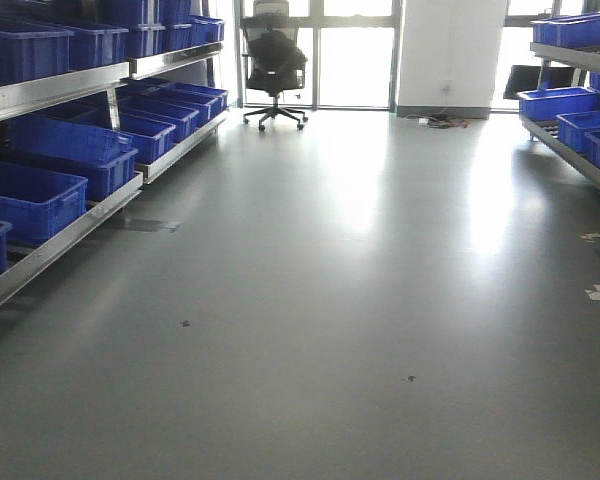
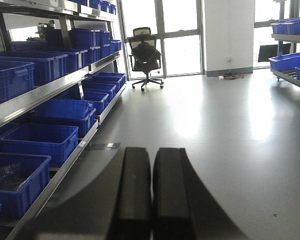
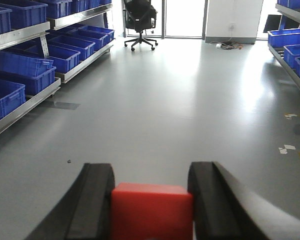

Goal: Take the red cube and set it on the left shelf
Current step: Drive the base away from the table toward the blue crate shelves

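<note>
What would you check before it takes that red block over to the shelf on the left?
1. Grip: red cube sits between the right gripper fingers, ok.
2. Spare arm: left gripper shut and holding nothing, ok.
3. Target: left shelf in view, ok.
4. Path: floor toward it open, ok.
5. Landing spot: blue crates crowd the levels, cannot tell.

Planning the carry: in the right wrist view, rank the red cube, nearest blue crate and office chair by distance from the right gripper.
1. red cube, in the right gripper.
2. blue crate, low on the left shelf.
3. office chair, far ahead, left of centre.
</note>
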Available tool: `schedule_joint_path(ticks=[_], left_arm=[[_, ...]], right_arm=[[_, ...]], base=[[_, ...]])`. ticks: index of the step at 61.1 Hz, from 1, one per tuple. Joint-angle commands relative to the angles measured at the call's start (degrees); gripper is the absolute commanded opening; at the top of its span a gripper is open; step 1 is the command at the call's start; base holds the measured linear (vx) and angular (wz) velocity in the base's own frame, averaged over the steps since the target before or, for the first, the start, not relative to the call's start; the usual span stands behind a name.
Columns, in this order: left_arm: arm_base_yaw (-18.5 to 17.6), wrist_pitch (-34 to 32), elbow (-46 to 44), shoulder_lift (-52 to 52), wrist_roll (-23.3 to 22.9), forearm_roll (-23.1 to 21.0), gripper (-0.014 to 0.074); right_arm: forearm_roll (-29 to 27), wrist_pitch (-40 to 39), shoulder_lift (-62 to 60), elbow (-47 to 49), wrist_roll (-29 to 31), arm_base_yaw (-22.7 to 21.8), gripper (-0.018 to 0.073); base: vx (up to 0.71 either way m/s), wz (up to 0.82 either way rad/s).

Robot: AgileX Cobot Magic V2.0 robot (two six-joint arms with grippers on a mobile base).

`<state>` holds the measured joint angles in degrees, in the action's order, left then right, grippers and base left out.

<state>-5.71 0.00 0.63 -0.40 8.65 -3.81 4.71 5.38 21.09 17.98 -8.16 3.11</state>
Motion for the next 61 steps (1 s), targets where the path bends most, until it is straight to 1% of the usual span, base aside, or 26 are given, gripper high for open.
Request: schedule_joint_path(ticks=[1,27,61], left_arm=[[-0.2,-4.8,1.3,0.5,0.1,0.0,0.0106],[-0.2,-4.8,1.3,0.5,0.1,0.0,0.0106],[-0.2,-4.8,1.3,0.5,0.1,0.0,0.0106]], right_arm=[[0.2,-5.4,0.4,1.7,0.2,-0.3,0.0058],[0.2,-5.4,0.4,1.7,0.2,-0.3,0.0058],[0.2,-5.4,0.4,1.7,0.2,-0.3,0.0058]], base=[[0.34,0.02],[0.43,0.05],[0.58,0.09]])
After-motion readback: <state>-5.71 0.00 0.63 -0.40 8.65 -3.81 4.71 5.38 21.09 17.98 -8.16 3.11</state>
